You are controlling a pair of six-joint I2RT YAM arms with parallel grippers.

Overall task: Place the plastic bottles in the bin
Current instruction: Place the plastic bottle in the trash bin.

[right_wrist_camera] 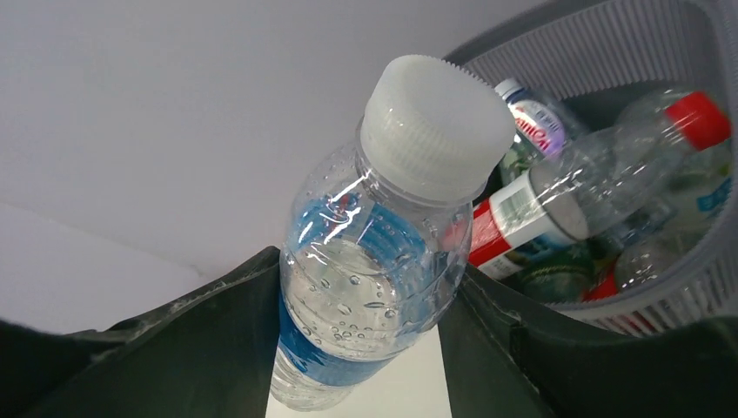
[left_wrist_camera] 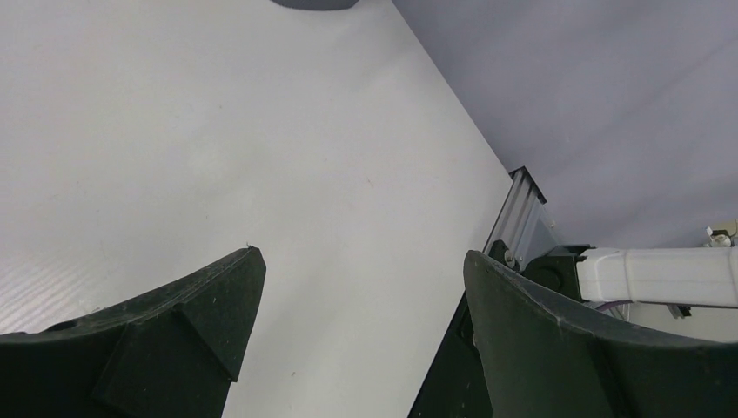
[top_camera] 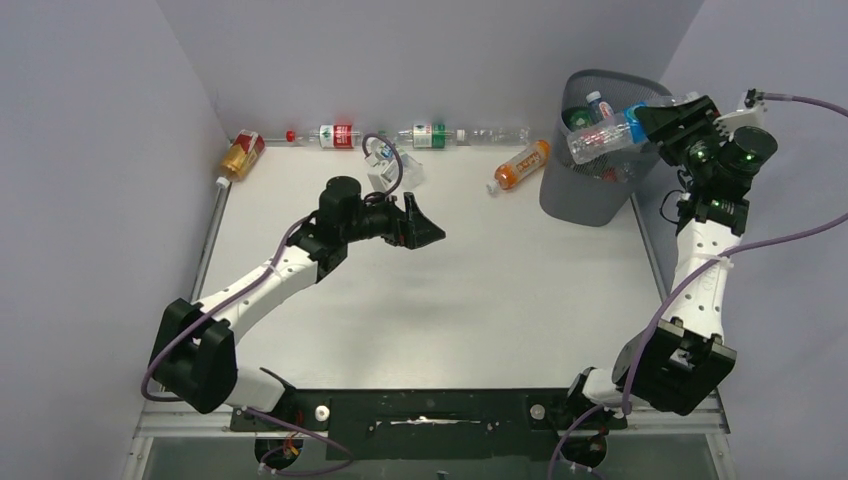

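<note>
White tabletop (top_camera: 480,300), grey walls (top_camera: 400,60): your right gripper (top_camera: 652,122) is letting go of a clear blue-labelled bottle (top_camera: 600,140) over the bin (top_camera: 585,195), which holds other bottles (right_wrist_camera: 557,209). Your left gripper (top_camera: 432,230), well left of the bin, is spread wide and holds nothing. Loose bottles (top_camera: 430,135) lie left of the bin.

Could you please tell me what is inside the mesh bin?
Inside the bin lie several plastic bottles, among them a clear one with a red cap. The bottle leaving the right gripper hides part of the pile; the bin's floor is covered.
</note>
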